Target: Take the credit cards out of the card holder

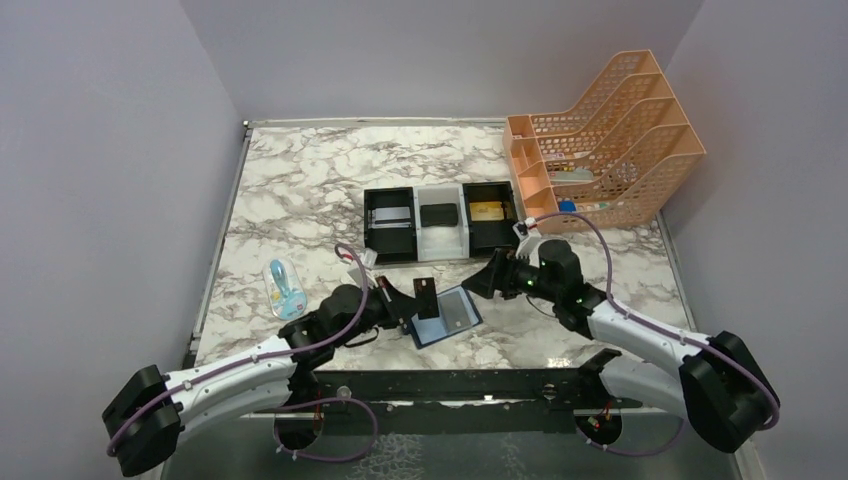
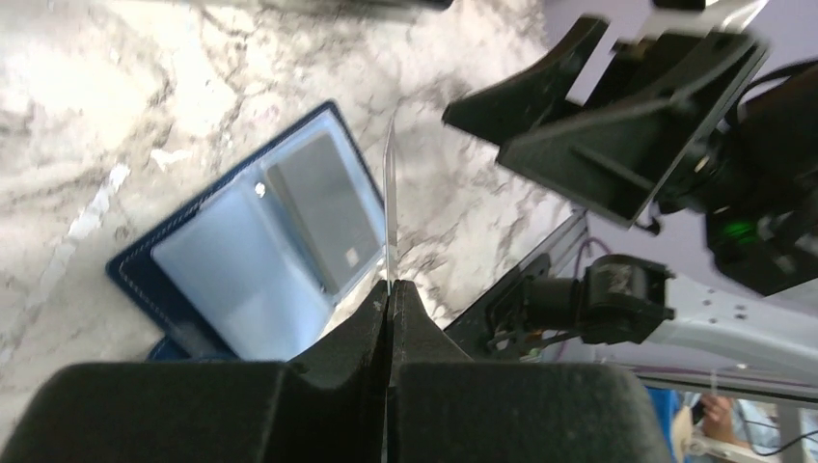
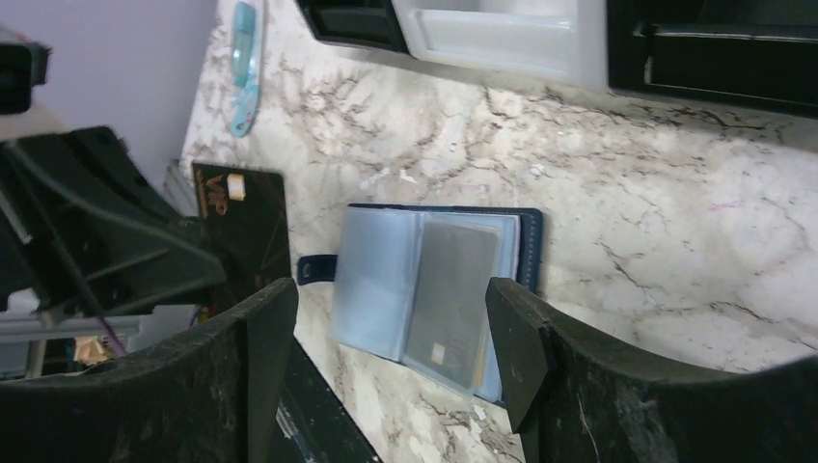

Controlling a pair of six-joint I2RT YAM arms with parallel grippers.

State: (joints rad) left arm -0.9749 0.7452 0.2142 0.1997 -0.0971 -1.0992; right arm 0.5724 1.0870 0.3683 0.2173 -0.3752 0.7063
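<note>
- Left gripper [image 1: 402, 300]: in the lower centre of the top view you see its fingers [image 2: 367, 323] pressed together on a black credit card [image 1: 425, 294], which stands on edge, clear of the table.
- Right gripper [image 1: 487, 280]: at centre right, its jaws are spread wide and hold nothing. It points toward the card holder without touching it.
- Card holder [image 1: 446, 318]: this lies open on the marble table [image 1: 300, 190], just right of the held card, with its pale pockets facing up.
- Grey credit card [image 3: 451, 289]: you find it tucked in a clear pocket of the holder, at the centre of the right wrist view.
- Box trays [image 1: 440, 240]: a row of three, black, white and black, sits above the holder in the top view.
</note>
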